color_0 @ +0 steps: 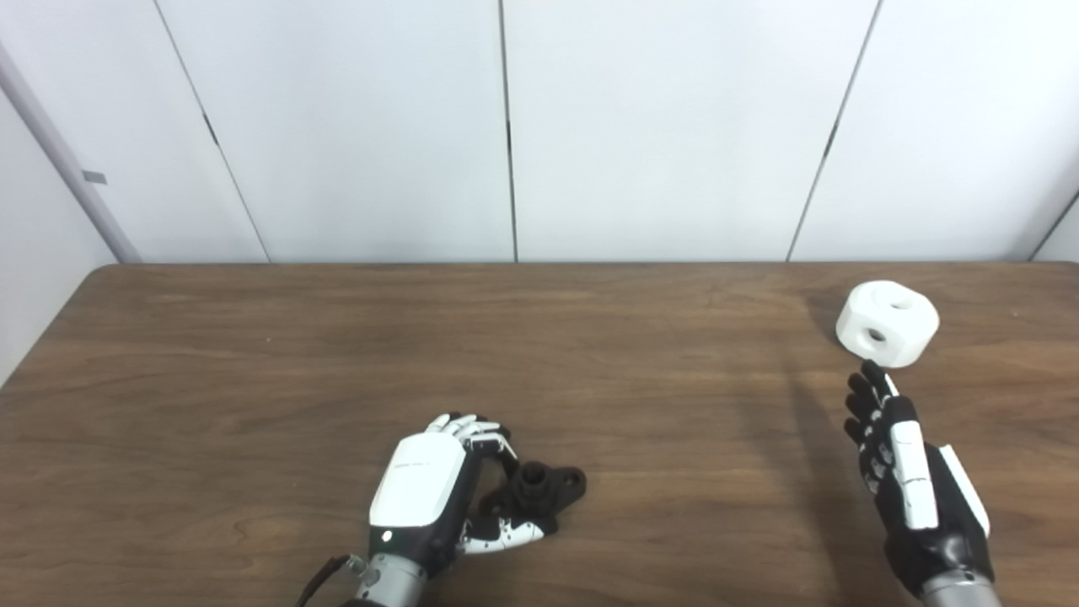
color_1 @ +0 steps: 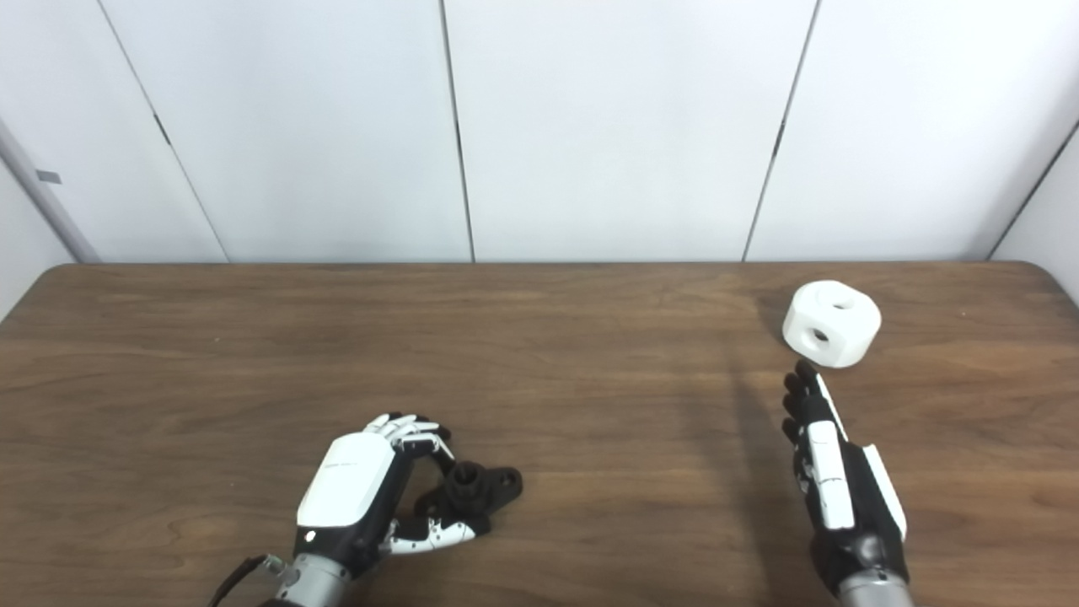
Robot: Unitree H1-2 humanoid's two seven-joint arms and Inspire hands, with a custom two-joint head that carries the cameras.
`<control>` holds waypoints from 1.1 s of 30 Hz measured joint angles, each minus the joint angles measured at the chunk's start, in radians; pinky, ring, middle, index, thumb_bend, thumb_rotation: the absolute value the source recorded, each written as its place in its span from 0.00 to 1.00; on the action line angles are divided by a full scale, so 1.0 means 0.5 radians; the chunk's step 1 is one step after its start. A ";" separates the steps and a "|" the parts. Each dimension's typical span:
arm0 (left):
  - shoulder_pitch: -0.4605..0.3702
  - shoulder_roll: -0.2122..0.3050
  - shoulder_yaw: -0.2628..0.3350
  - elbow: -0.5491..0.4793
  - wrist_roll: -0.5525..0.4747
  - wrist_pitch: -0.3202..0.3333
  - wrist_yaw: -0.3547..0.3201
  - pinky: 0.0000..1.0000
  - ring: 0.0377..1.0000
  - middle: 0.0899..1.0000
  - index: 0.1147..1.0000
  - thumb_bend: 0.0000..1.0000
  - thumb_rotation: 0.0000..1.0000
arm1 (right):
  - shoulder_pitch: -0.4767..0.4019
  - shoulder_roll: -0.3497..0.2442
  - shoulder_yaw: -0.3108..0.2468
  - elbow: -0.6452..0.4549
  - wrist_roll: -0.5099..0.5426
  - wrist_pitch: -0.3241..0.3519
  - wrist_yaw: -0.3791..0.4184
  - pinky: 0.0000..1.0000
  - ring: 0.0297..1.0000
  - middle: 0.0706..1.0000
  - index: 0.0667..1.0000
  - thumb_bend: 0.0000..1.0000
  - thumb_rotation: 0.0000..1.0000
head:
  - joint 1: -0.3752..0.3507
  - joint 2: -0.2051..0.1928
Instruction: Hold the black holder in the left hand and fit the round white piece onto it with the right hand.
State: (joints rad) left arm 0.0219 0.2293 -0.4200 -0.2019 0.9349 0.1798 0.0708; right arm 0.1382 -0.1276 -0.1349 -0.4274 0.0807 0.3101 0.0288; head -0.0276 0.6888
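My left hand (color_0: 421, 493) low centre-left on the table (color_0: 539, 371), holder (color_0: 539, 489) just right of it, piece (color_0: 887, 324) at right, my right hand (color_0: 910, 480) just below it

On the brown wooden table (color_1: 590, 379), the left hand (color_1: 358, 497) at 7 o'clock curls around the small black plastic holder (color_1: 476, 489). At 2 o'clock the round white piece with holes (color_1: 832, 324) sits just beyond the right hand's (color_1: 830, 480) extended fingertips (color_1: 797, 384), apart.
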 measured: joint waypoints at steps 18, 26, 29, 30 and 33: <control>0.007 -0.006 0.082 0.042 -0.016 -0.123 0.004 0.90 0.82 0.73 0.42 0.52 0.05 | -0.239 -0.201 0.032 -0.041 -0.626 0.265 -0.124 0.94 0.91 0.89 0.81 0.77 0.47 | -0.328 -0.052; 0.017 0.018 0.139 0.034 -0.029 -0.158 -0.039 0.88 0.81 0.72 0.42 0.52 0.05 | -0.430 -0.175 -0.074 -0.043 -1.234 0.326 0.127 0.86 0.88 0.87 0.77 0.83 0.42 | -0.527 -0.055; 0.017 0.031 0.159 0.022 -0.034 -0.164 -0.074 0.87 0.81 0.72 0.42 0.52 0.05 | -0.532 -0.116 -0.195 -0.050 -1.425 0.329 0.285 0.84 0.90 0.89 0.75 0.82 0.40 | -0.583 -0.061; 0.017 0.034 0.166 0.018 -0.042 -0.167 -0.083 0.87 0.81 0.72 0.42 0.52 0.05 | -0.560 -0.103 -0.219 -0.051 -1.467 0.329 0.331 0.84 0.90 0.90 0.75 0.82 0.40 | -0.583 -0.061; 0.017 0.049 0.178 0.010 -0.046 -0.184 -0.096 0.86 0.80 0.72 0.42 0.52 0.05 | -0.659 -0.085 -0.265 -0.051 -1.592 0.329 0.435 0.86 0.93 0.92 0.75 0.81 0.36 | -0.623 -0.067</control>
State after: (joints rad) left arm 0.0304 0.2537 -0.3311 -0.1970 0.9121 0.0878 0.0225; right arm -0.1910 -0.1702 -0.2672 -0.4531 -0.7155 0.4749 0.2465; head -0.3389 0.6550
